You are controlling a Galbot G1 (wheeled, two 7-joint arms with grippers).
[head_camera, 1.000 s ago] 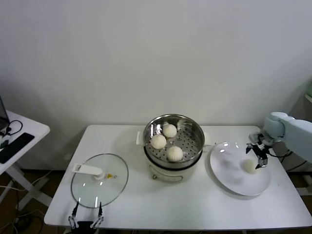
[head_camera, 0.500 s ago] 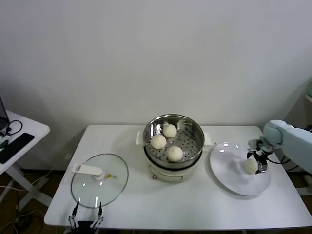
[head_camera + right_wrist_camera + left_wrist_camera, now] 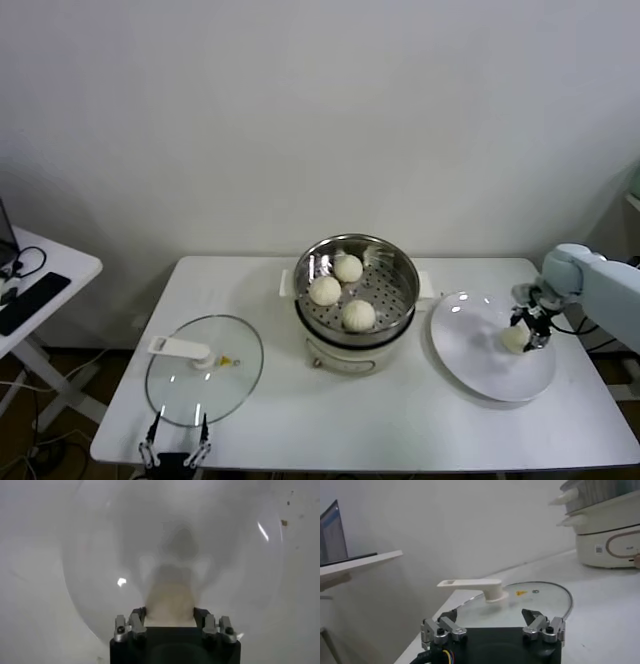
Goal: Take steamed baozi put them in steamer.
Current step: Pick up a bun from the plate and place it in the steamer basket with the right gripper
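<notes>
Three baozi [image 3: 341, 290] sit in the steamer [image 3: 400, 310]; at the plate's [image 3: 470, 350] three o'clock our right gripper [image 3: 527, 325] pinches the fourth [image 3: 514, 340] for lifting. Left gripper [image 3: 176, 452] waits spread at the tabletop's [image 3: 400, 420] seven o'clock.

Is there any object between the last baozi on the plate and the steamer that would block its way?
Nothing visible does. The last baozi lies on the white plate with the right gripper around it. The steamer stands open beside the plate; its glass lid lies far on the other side, near the parked left gripper.
</notes>
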